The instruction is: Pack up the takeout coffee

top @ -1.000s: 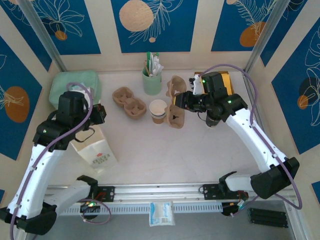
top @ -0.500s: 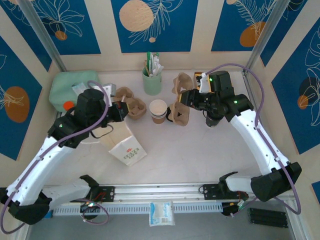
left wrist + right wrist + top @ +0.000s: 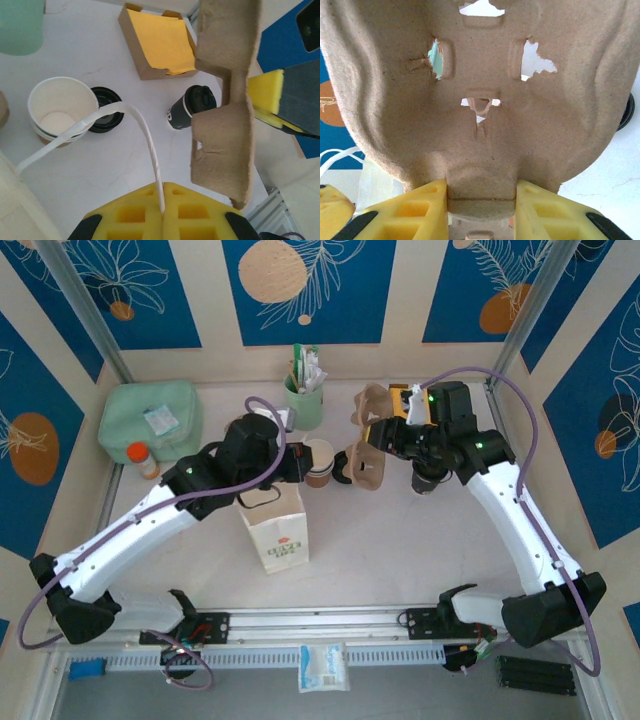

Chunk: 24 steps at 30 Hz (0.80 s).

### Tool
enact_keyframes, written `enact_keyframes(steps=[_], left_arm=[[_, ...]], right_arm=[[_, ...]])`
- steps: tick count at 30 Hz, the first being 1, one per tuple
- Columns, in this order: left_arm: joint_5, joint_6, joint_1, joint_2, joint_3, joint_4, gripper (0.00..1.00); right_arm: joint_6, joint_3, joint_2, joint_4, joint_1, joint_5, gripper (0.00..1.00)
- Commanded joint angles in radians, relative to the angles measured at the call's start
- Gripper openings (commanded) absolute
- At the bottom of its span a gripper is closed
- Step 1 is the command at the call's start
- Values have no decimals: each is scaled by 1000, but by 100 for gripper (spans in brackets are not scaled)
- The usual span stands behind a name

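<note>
Below the left gripper [image 3: 292, 466] hangs the white paper bag [image 3: 274, 530], one of the largest items in the work area. The left fingers are pressed together on the thin white bag handle [image 3: 146, 135], which loops up out of the pads.

Ahead of the left gripper and to its right, the pulp carrier [image 3: 364, 462] is held on edge, with its wells facing sideways rather than up. The right gripper [image 3: 481, 201] pinches the carrier's central tab, one yellow finger on each side.

Between the two grippers, just beyond the left fingertips, the takeout coffee [image 3: 317, 462] stands on the table. Its long axis is vertical and its mouth is open. In the left wrist view it lies ahead and to the left of the pads. The left gripper is the nearer of the two; the carrier lies between the right gripper and the cup.

Just beside the cup, on its far side from the left gripper, the black lid [image 3: 106, 116] lies flat on the table. It is not fitted.

Assessment: both grippers are occupied. The cup cannot be picked up until one load is released, and the carrier wells must face up before seating.
</note>
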<state>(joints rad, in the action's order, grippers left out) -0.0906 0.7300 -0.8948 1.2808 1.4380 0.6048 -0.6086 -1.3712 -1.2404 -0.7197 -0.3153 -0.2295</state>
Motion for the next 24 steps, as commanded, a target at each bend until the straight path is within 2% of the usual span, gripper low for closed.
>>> enact_keyframes(steps=[1,9,10,13,19,24], left_arm=[[-23,18,-20,16,55,-54,0],[-14,26,-24,46,51,-84,0],[-11,26,-24,48,50,-86,3],[1,23,-24,58,47,-97,14],[22,-6,-24,67,69,-125,46],[26,-47,-24,66,122,-112,67]], right_arm=[[20,1,18,-13,10,-35,32],[18,4,19,-12,20,-42,32],[18,5,19,-12,21,-43,33],[18,6,21,-12,22,-44,32],[20,3,29,-19,33,-45,33],[25,-9,42,-34,53,-44,33]])
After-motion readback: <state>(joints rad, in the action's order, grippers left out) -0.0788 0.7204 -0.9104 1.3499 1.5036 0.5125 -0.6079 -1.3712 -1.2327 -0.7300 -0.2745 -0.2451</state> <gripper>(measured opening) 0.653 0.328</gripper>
